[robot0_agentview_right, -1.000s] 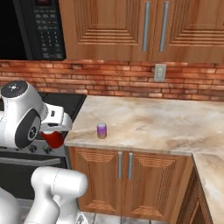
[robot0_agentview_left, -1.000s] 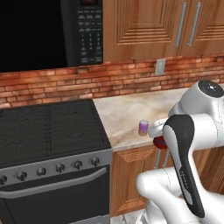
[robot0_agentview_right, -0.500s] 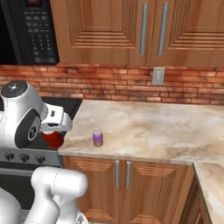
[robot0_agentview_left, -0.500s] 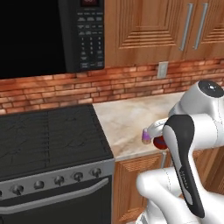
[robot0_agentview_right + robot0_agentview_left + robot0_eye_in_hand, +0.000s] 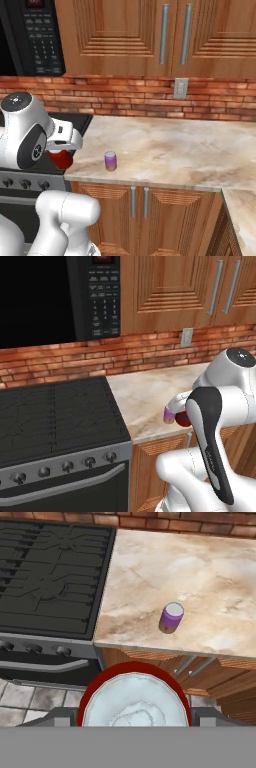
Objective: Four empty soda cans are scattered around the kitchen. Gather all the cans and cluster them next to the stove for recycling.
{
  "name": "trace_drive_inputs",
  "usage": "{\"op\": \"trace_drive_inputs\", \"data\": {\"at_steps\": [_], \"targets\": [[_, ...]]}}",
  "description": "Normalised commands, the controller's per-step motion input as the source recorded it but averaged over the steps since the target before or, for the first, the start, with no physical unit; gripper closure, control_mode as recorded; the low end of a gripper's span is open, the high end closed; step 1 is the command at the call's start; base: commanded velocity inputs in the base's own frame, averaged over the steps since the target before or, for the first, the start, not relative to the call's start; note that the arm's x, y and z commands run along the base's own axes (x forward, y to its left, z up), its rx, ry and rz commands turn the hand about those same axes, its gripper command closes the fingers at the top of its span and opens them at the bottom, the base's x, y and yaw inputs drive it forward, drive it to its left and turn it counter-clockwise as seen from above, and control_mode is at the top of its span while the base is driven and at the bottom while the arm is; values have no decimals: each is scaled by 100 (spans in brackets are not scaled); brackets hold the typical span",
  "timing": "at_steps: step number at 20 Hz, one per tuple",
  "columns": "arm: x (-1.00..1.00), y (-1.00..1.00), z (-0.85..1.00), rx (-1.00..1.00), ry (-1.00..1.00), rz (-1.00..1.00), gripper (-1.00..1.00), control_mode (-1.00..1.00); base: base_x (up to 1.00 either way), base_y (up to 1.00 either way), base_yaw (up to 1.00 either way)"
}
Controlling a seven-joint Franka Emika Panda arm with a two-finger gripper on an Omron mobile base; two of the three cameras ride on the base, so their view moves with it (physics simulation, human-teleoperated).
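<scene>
In the claw (image 5: 135,722), red can (image 5: 134,699).

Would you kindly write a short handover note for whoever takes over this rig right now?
Gripper: shut on a red can, carried in the air off the counter's front edge, near the stove.
Purple can: upright on the counter, close to the front edge, a little right of the stove.
Done: one can set by the stove, a second in hand.
Left: set the red can beside the purple one, then fetch the other two.
</scene>
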Motion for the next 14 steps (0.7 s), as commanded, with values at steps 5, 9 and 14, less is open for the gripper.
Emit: {"op": "trace_drive_inputs", "data": {"at_steps": [5,9,14], "targets": [[0,0,0,0,0,0,100,100,20,15,0],[0,0,0,0,0,0,100,100,28,20,0],[9,12,-22,0,3,0,100,-100,9,8,0]]}}
